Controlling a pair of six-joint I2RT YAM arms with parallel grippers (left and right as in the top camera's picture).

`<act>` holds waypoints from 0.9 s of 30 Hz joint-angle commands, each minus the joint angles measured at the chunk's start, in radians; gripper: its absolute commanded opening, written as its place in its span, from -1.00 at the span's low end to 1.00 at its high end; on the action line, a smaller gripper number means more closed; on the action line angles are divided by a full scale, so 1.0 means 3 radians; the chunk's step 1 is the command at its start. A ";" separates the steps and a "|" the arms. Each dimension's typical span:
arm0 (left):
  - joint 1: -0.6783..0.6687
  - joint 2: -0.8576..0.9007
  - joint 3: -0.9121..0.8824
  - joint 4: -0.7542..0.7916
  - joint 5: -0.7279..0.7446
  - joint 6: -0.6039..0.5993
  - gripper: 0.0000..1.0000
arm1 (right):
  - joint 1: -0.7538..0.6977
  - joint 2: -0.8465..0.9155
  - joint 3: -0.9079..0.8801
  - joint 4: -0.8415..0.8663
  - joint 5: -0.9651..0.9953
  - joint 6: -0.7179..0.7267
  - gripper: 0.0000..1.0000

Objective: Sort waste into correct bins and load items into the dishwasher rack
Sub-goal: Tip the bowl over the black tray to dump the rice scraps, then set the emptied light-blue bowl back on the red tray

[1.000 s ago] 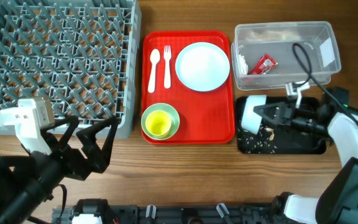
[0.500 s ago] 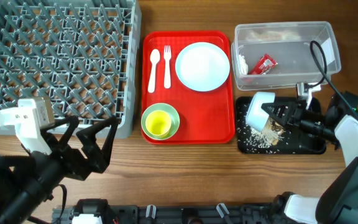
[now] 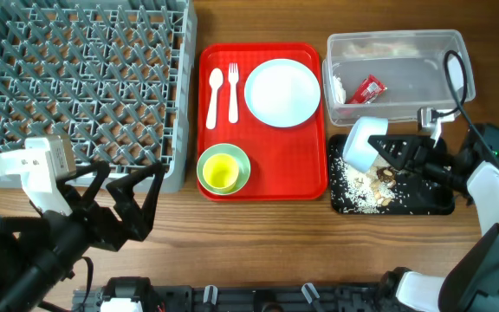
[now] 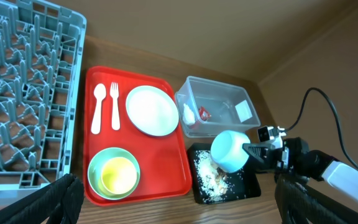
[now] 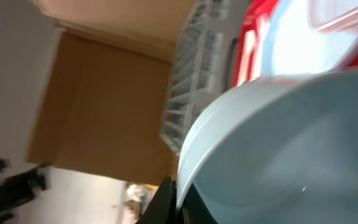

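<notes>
Crumb-tipping step in hand: right jaws clamped on tilted bowl over black tray, crumbs beneath; left jaws apart, idle; next move judged: bowl to rack.

table: matt wood | rack: grey plastic | tub: clear plastic

Spread wide and empty at the left gripper, fingers pointing forward. Clamped shut at the right gripper on the rim of a small pale blue-green bowl, tipped sideways.
</notes>
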 commanded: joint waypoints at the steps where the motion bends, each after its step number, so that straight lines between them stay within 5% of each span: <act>1: -0.0015 0.0005 0.0027 0.0010 -0.0019 0.0067 1.00 | -0.0010 -0.0155 0.0015 0.0136 0.0233 -0.0067 -0.91; 3: -0.0015 0.0005 0.0027 0.0010 -0.0020 0.0067 1.00 | -0.0028 -0.0140 0.0015 0.0206 0.0769 0.0628 -0.91; 6: -0.0015 0.0005 0.0027 0.0010 -0.0020 0.0067 1.00 | -0.0006 -0.0174 0.0017 -0.0050 -0.0116 -0.0104 -0.91; 10: -0.0015 0.0005 0.0027 0.0010 -0.0019 0.0067 1.00 | -0.0006 -0.0186 0.0017 0.0120 0.0470 0.0532 -0.92; 12: -0.0015 0.0005 0.0027 0.0010 -0.0020 0.0067 1.00 | 0.0022 -0.0240 0.0018 -0.0022 0.0113 0.0228 -0.91; 18: -0.0015 0.0005 0.0027 0.0010 -0.0019 0.0067 1.00 | 0.0285 -0.0559 0.0140 -0.0042 0.0341 0.0366 -0.91; 21: -0.0015 0.0005 0.0027 0.0010 -0.0020 0.0067 1.00 | 0.0743 -0.0858 0.0367 -0.0095 0.1030 0.0600 -0.91; 27: -0.0015 0.0005 0.0027 0.0010 -0.0019 0.0067 1.00 | 0.2411 -0.1186 0.0952 0.0032 0.3684 0.1598 -0.92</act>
